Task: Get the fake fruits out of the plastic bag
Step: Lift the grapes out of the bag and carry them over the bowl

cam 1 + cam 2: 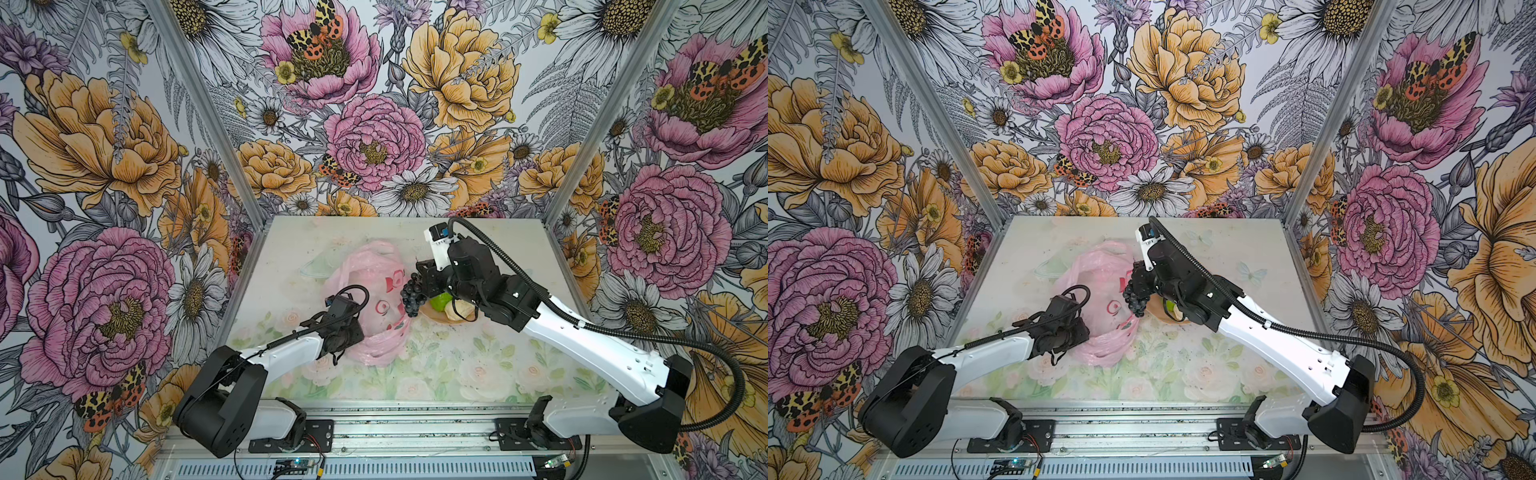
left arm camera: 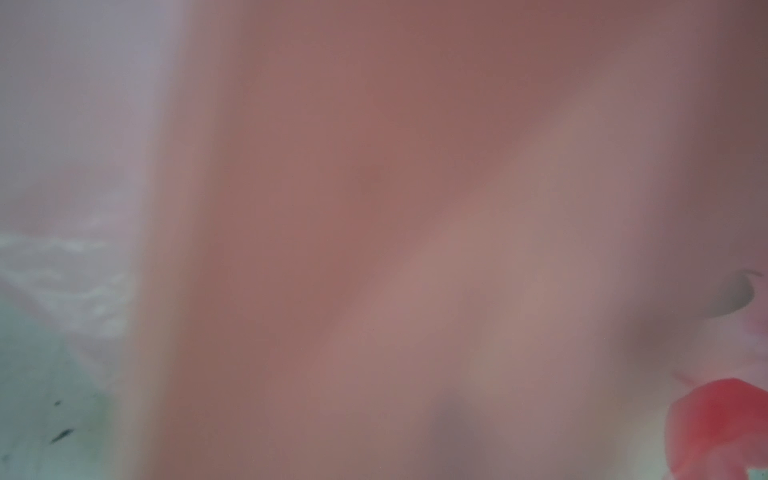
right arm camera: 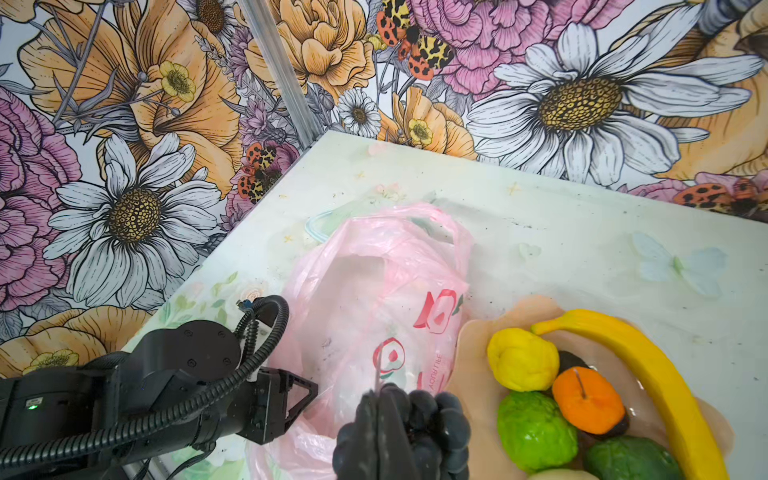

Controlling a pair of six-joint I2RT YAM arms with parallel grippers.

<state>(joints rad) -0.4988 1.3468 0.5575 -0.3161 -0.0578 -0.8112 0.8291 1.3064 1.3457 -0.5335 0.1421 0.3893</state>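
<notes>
The grape bunch (image 1: 412, 296) hangs pinched tight in the right gripper (image 1: 419, 279), by the edge of the pink plastic bag (image 1: 370, 266) on the table (image 1: 498, 257); banana (image 3: 648, 365), lemon (image 3: 521, 359), orange (image 3: 588, 399) and lime (image 3: 534, 430) sit in the bowl (image 3: 473, 345) beside it; the left gripper (image 1: 355, 334) is against the bag, but I cannot tell how wide.

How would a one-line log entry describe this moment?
right gripper: shut on grape bunch, between plastic bag and bowl | left gripper: at plastic bag, grip unclear | bowl: banana, lemon, orange inside
</notes>
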